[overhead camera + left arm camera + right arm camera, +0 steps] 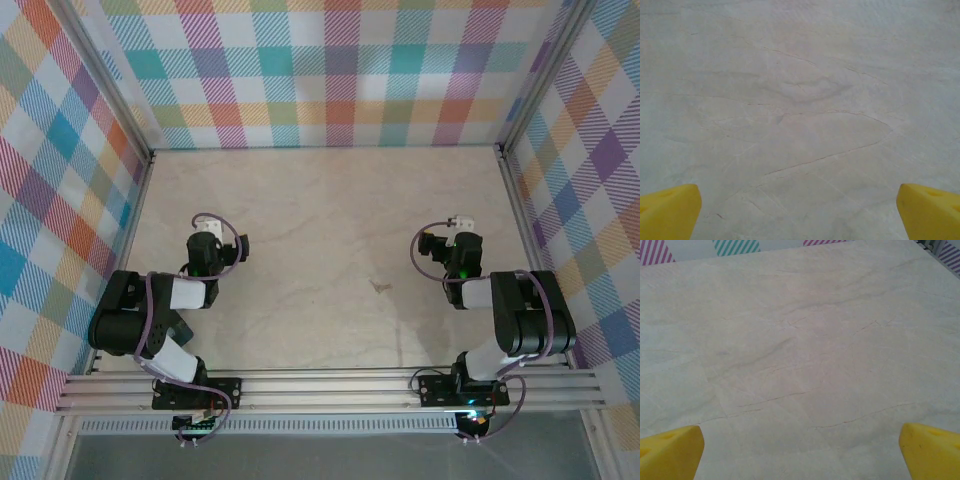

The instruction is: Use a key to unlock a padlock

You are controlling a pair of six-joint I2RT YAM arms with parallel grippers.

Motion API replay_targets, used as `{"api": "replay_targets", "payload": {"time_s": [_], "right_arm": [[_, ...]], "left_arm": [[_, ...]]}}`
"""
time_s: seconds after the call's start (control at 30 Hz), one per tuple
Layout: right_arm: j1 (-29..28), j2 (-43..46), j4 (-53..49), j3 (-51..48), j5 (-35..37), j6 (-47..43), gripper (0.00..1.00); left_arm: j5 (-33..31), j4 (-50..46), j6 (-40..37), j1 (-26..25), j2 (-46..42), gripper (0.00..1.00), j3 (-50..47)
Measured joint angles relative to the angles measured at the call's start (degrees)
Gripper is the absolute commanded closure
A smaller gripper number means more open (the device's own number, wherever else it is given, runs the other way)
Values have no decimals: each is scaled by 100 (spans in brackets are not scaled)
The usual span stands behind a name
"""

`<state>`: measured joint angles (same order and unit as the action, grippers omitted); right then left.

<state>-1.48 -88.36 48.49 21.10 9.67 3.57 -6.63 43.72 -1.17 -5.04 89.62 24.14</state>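
left gripper: spread wide, yellow fingertips far apart, nothing between them, just bare table underneath
right gripper: same deal, splayed all the way, empty
task thing: tiny grey speck lying flat, off to the left of the right gripper and back toward its base; well apart to the right of the left gripper
padlock or key?: honestly too small to tell, could be both together
handling guess: probably light, hard, slick metal sitting low on the surface, so likely to skate or flip under a sloppy pinch
where to grab: padlock by the body sides, key by the bow, blade left free
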Motion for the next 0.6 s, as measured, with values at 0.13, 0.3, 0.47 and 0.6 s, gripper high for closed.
{"api": "replay_targets", "payload": {"time_s": [0.13, 0.3, 0.47, 0.6], "right_arm": [[0, 0, 0, 0, 0, 0, 0], [0, 0, 0, 0, 0, 0, 0], [0, 0, 0, 0, -4, 0, 0], [2, 0, -31, 22, -271, -90, 0]], "left_arm": [[76, 0, 0, 11, 0, 0, 0], [127, 0, 0, 11, 0, 0, 0], [129, 0, 0, 22, 0, 0, 0], [129, 0, 0, 37, 0, 0, 0]]}}
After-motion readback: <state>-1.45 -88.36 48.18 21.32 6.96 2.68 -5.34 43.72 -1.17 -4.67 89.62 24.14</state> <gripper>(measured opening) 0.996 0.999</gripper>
